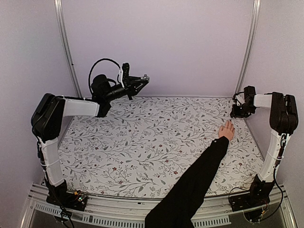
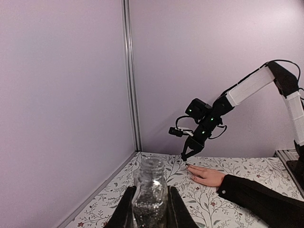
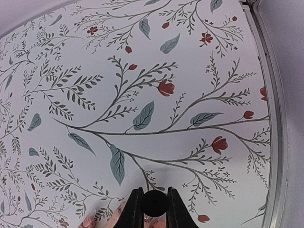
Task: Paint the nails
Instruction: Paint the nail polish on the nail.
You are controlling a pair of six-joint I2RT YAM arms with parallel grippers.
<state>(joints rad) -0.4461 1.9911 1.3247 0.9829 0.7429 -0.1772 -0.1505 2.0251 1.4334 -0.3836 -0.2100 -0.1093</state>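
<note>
A bare hand [image 1: 227, 129] with a long black sleeve lies flat on the floral table at the right. Its nails [image 3: 90, 220] show at the bottom edge of the right wrist view, pale pink. My right gripper [image 3: 154, 192] is shut on a small round black brush cap [image 3: 154, 204] and hovers just over the fingertips; it also shows in the top view [image 1: 236, 112]. My left gripper [image 1: 140, 80] is raised at the back left, shut on an open glass bottle [image 2: 151, 190] with glittery contents.
The floral tablecloth [image 1: 152, 137] covers the table. Lilac walls close in the back and sides, with metal rails [image 1: 66, 47] in the corners. The black sleeve [image 1: 194, 185] runs from the near edge toward the right back.
</note>
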